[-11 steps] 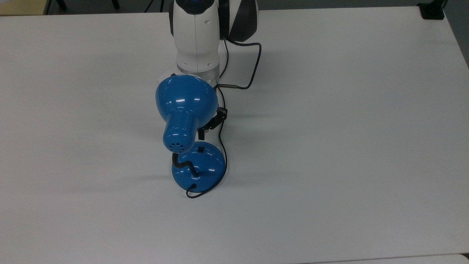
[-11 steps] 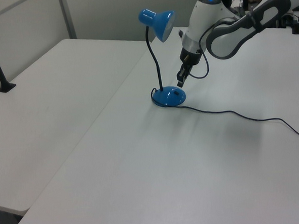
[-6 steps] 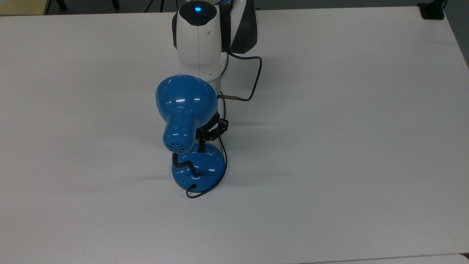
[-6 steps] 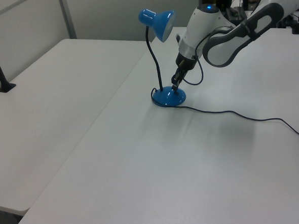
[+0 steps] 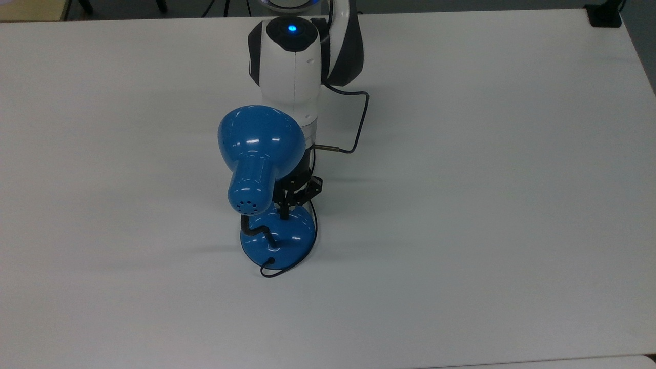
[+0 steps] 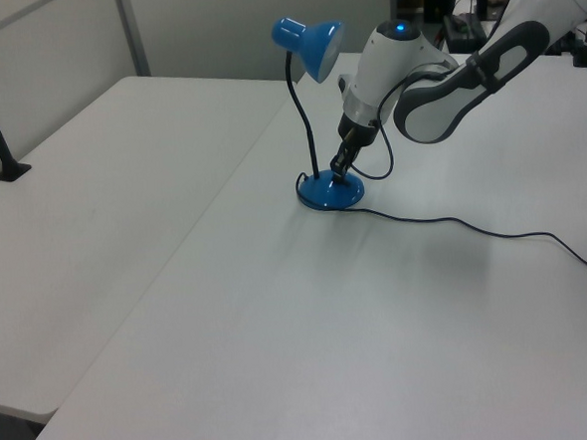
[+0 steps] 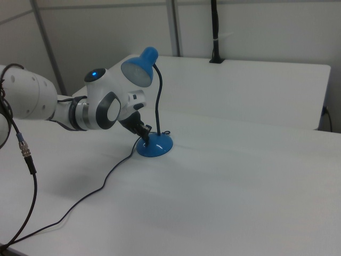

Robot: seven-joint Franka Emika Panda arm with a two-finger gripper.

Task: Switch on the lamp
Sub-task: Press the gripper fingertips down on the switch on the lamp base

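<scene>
The lamp [image 5: 259, 169] stood at centre frame in the top view, shade to the upper left of its base [image 5: 289, 238], neck bent between them. In the left view it sat at upper centre, the cord [image 6: 473, 227] trailing off to the right across the table [image 6: 280, 330].

Change noted: the gripper [image 5: 285, 211] had come down from above the base and its tip now rested on the base's upper edge, at the spot where the black switch lay a second ago. The switch was covered by the tip. The arm [image 5: 292, 61] had advanced down the frame in the top view by the same stroke.

Fingers: appeared drawn together into one narrow point, holding nothing.

Judgement: the press on the switch was being made or was about to land. No glow was seen at the shade in the right view [image 7: 139, 69], so the lamp was not yet confirmed lit.

The lamp itself had not shifted.
</scene>
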